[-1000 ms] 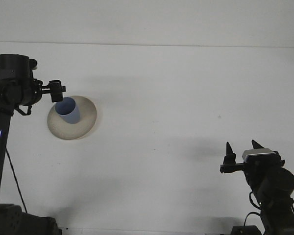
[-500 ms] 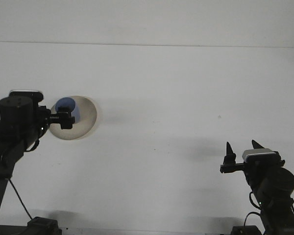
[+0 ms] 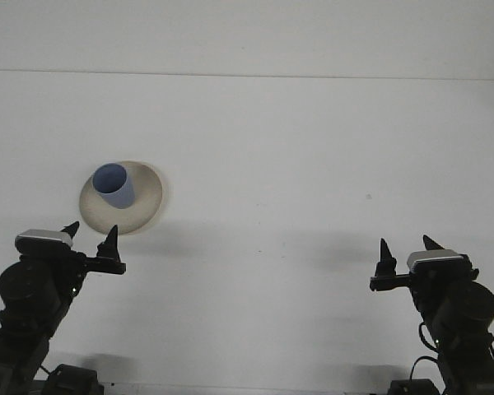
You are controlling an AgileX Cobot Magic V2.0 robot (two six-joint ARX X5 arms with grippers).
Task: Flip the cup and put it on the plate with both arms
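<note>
We see the blue cup [image 3: 113, 185] standing on the beige plate [image 3: 145, 199], mouth up, set toward the plate's left half and leaning a little so that its rim faces up and to the left. The plate lies on the white table [image 3: 296, 164], in the left part of the scene. Our left gripper [image 3: 90, 237] sits low at the near left, just in front of the plate's near edge, and it touches neither the plate nor the cup; its two dark pointed fingers [image 3: 110, 243] stand apart with a clear gap between them and nothing held. Our right gripper [image 3: 407, 253] sits low at the near right, well apart from the plate, with its own two pointed fingers likewise spread and empty, tips pointing away from us over the table. Both wrists carry a small pale camera block just behind the fingers. The rest of the tabletop between the arms is bare white.
</note>
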